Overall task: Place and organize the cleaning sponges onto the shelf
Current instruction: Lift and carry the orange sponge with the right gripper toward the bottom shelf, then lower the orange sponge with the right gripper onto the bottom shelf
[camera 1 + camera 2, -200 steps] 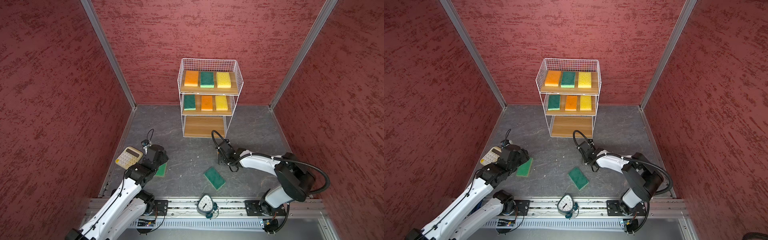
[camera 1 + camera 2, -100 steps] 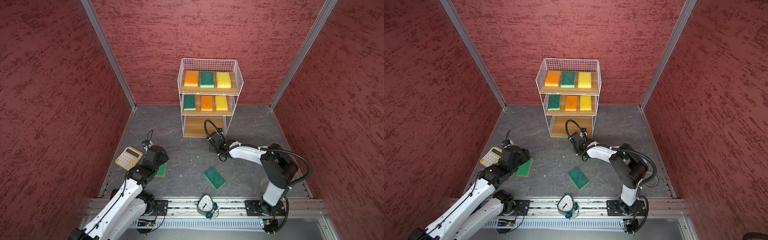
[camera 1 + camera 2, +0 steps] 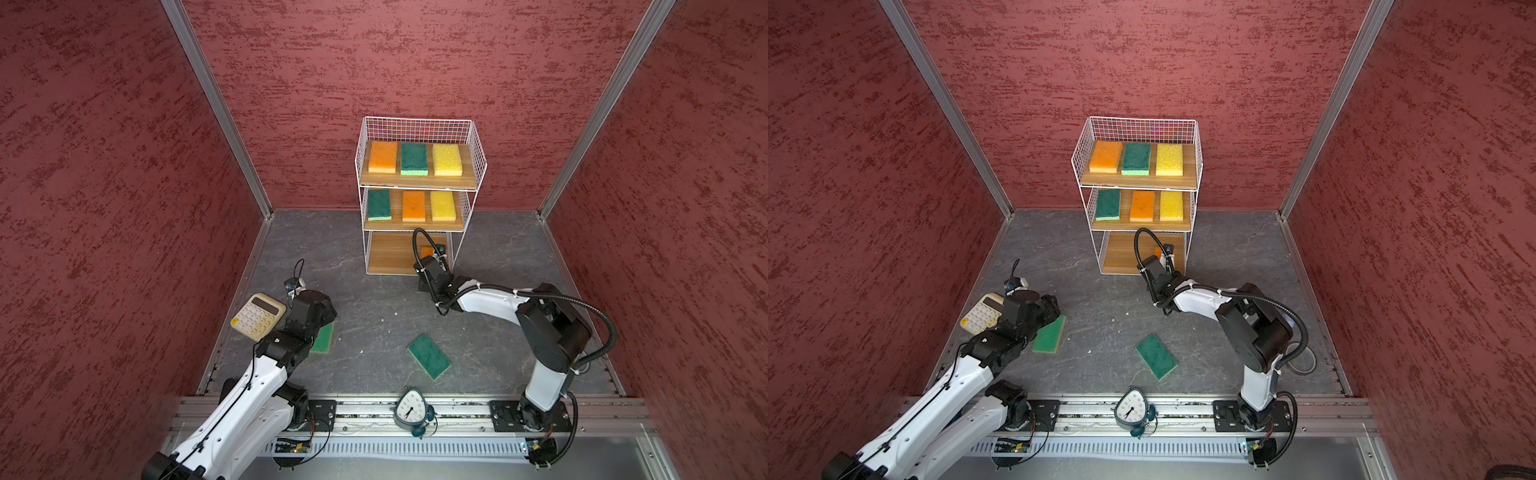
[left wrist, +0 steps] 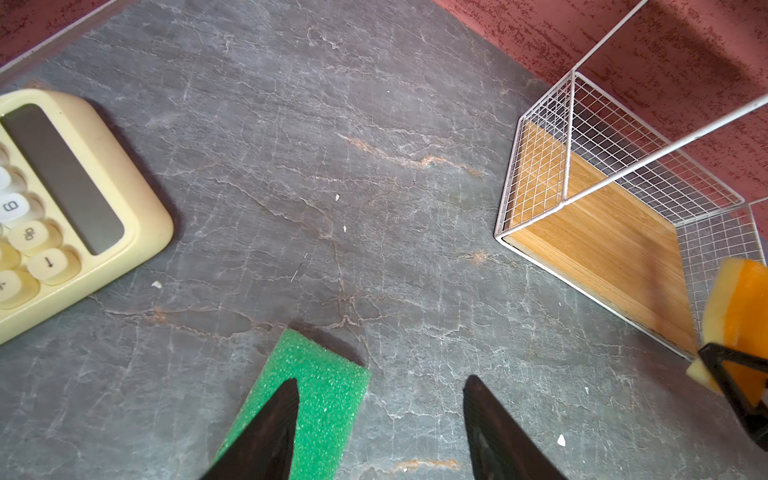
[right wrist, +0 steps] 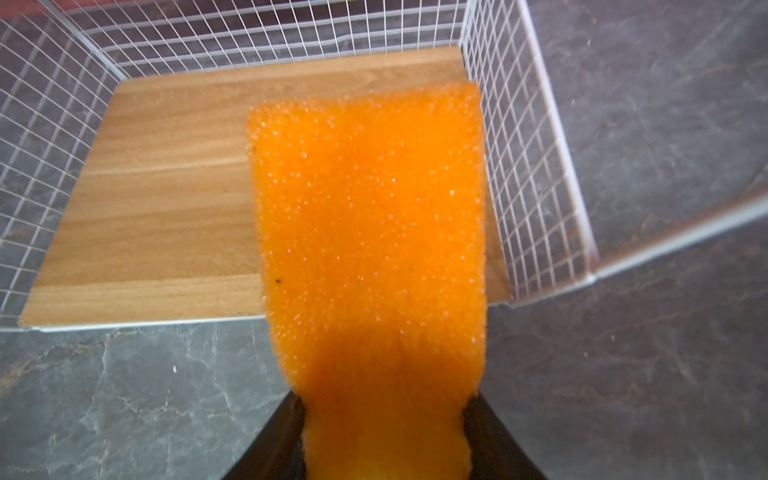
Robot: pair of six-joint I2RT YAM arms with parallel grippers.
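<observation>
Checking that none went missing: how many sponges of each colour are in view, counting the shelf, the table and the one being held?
Green sponges: 4
Orange sponges: 3
Yellow sponges: 2
Total: 9

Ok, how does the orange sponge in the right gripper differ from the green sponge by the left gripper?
The orange sponge is pinched in the right gripper, raised at the bottom shelf board; the green sponge lies flat on the tabletop, ungripped, partly under the open left gripper. Both are rectangular foam pads.
</observation>
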